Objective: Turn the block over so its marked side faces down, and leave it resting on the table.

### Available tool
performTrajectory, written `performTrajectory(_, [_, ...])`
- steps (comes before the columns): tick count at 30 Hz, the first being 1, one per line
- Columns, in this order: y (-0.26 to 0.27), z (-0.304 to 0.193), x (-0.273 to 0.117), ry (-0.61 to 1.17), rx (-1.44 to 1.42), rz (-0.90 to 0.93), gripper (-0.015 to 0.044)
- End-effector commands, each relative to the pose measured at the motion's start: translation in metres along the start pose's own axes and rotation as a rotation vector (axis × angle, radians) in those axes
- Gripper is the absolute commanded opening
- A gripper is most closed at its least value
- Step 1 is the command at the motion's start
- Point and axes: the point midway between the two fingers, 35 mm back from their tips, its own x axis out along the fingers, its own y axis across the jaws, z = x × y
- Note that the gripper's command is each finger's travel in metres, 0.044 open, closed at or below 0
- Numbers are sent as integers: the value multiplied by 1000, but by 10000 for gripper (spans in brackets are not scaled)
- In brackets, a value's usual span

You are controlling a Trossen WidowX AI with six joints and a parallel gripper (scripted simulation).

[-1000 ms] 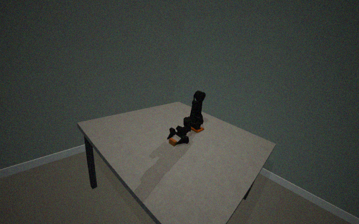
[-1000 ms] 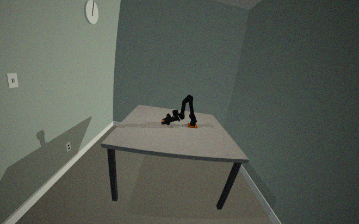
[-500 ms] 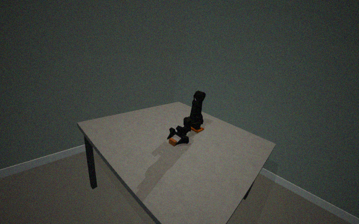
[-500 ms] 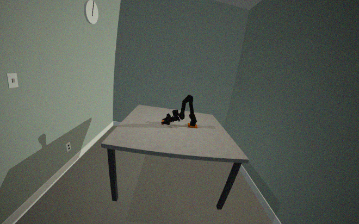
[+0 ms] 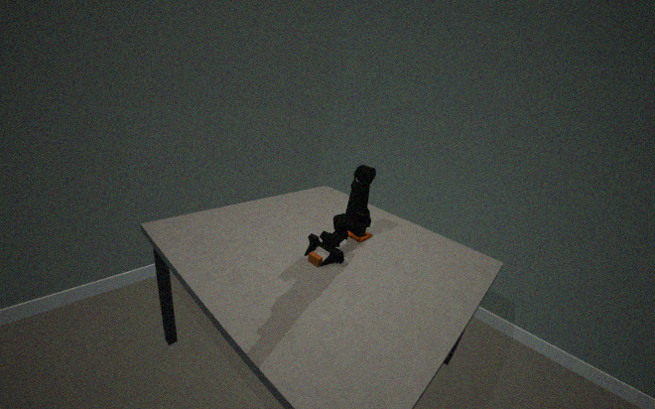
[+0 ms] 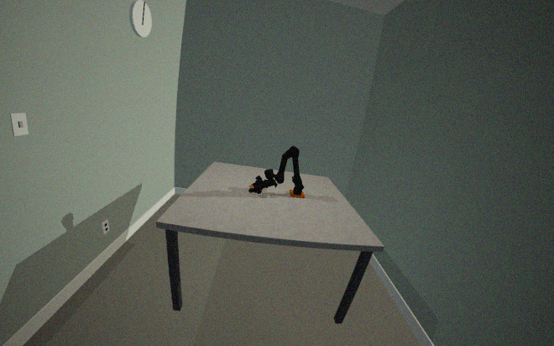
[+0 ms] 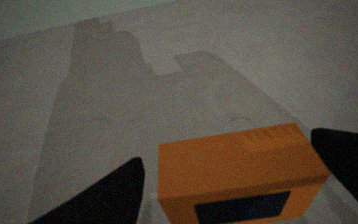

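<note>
The orange block appears to rest on the table, in front of the arm. In the wrist view its plain upper face shows large, and its dark marked patch is on the side facing the wrist camera, towards the arm, not down. My gripper is open, low at the table, with one finger on each side of the block. Gaps show between the block and both fingertips in the wrist view. The block's underside is hidden.
The arm's orange base stands on the table behind the gripper. The arm's shadow stretches across the table beyond the block. A wall clock and a switch plate are on the left wall.
</note>
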Motion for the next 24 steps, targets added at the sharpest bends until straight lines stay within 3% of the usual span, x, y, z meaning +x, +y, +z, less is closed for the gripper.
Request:
performTrajectory(1, [3, 14, 8, 80, -1, 7, 440])
performTrajectory(7, [3, 36, -2, 294, -3, 9, 440])
performTrajectory(14, [-1, 62, -51, 518, 8, 7, 440])
performTrajectory(24, [-1, 63, -54, 530, 9, 6, 440])
